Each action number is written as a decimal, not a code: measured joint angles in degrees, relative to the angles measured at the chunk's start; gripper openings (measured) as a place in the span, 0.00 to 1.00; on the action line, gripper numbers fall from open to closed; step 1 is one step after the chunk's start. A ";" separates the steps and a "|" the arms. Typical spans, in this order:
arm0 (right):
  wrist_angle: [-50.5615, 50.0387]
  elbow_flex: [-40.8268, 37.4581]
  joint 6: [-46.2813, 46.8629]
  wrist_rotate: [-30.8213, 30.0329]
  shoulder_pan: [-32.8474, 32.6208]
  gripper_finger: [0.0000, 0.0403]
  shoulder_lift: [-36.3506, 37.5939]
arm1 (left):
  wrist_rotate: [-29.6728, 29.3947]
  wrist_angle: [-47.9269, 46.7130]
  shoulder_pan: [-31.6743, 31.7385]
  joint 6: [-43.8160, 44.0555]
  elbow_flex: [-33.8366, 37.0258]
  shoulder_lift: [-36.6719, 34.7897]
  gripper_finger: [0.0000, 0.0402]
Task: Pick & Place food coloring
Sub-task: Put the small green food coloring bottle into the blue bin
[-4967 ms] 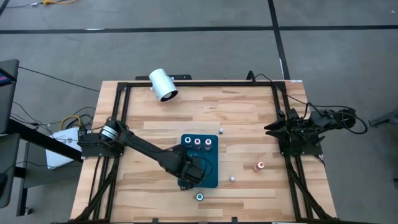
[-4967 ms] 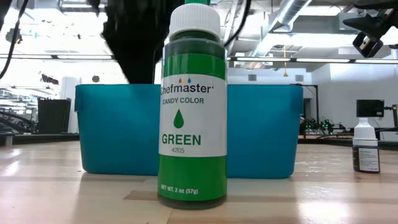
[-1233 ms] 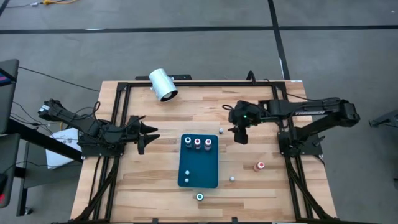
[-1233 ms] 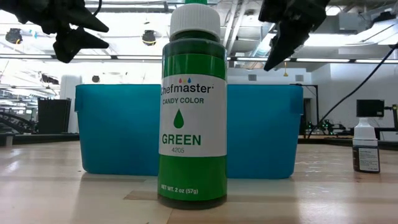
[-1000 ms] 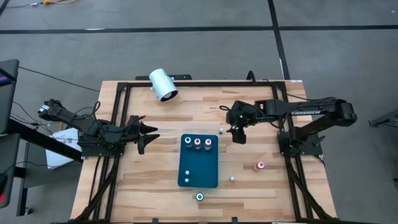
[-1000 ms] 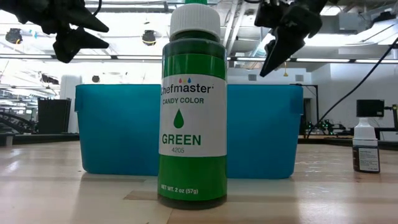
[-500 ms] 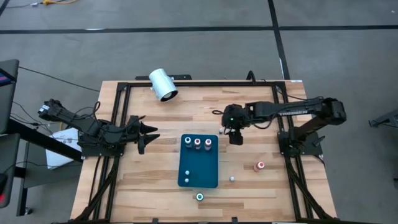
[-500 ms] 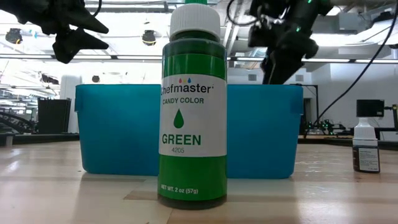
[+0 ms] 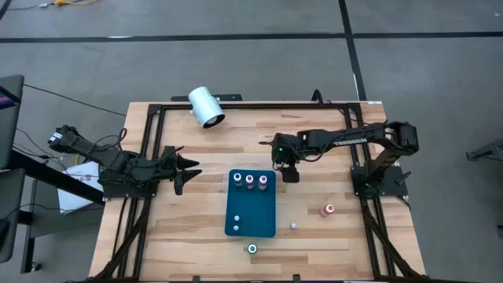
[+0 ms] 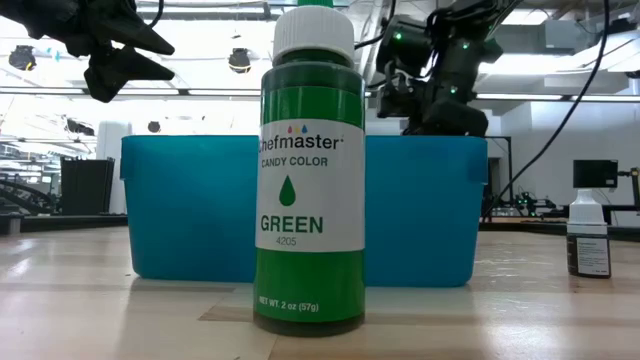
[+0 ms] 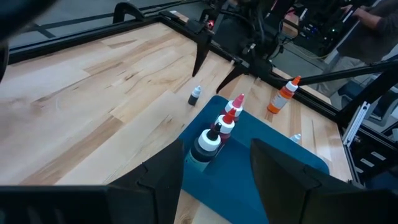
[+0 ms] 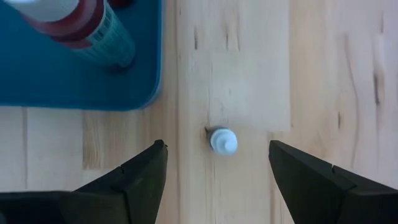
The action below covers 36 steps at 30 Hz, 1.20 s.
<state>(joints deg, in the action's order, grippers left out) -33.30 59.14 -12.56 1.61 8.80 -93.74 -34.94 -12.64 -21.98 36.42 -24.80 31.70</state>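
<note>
The right gripper (image 9: 284, 167) hangs over the bare wood just beside the upper right corner of the dark blue rectangular tray (image 9: 251, 224), its two dark fingers (image 12: 134, 177) spread wide and pointing down, holding nothing; the right wrist view explains the pose, for a tiny dark-bodied food coloring bottle with a whitish cap (image 12: 222, 140) stands upright on the pale wooden table (image 9: 314, 130) squarely between the fingers, so the arm appears lined up to descend and close on it. The same small bottle (image 9: 279, 165) shows from above close to the tray's corner, partly under the gripper. Three bottles with reddish and whitish tops (image 9: 250, 179) already stand in a row along the tray's far end, and two whitish caps (image 9: 235, 223) sit nearer its other end, which suggests the tray is the collecting place. Other bottles are loose on the wood: a green-topped one (image 9: 252, 248) near the front edge, an orange-capped one (image 9: 329, 209) to the right, a small pale one (image 9: 292, 226) between them. The left gripper (image 9: 182, 167) waits at the table's left side, fingers parted and empty, clear of the working arm. A big white cylinder (image 9: 206, 107) lies at the far edge
</note>
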 joint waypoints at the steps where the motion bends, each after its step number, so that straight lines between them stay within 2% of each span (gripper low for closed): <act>1: 0.41 0.05 -0.02 0.02 0.04 0.67 -0.51 | 0.02 0.00 0.00 0.00 0.00 0.00 0.43; 11: 3.24 0.06 -1.49 0.02 0.83 0.67 -5.86 | 0.02 0.02 0.00 0.07 0.00 0.02 0.43; 19: 3.62 0.06 -1.47 0.00 1.48 0.65 -6.07 | 0.02 0.02 0.00 0.17 -0.01 0.02 0.43; 24: 3.59 0.06 -1.46 -0.05 1.85 0.58 -6.05 | 0.02 0.04 0.00 0.20 0.00 0.00 0.43; 36: 3.53 0.06 -1.42 -0.03 1.85 0.34 -6.03 | 0.02 0.04 0.00 0.22 0.00 0.00 0.43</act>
<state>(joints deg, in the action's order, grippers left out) -29.78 59.20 -13.98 1.58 10.66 -99.77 -34.92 -12.60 -21.98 36.64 -24.80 31.70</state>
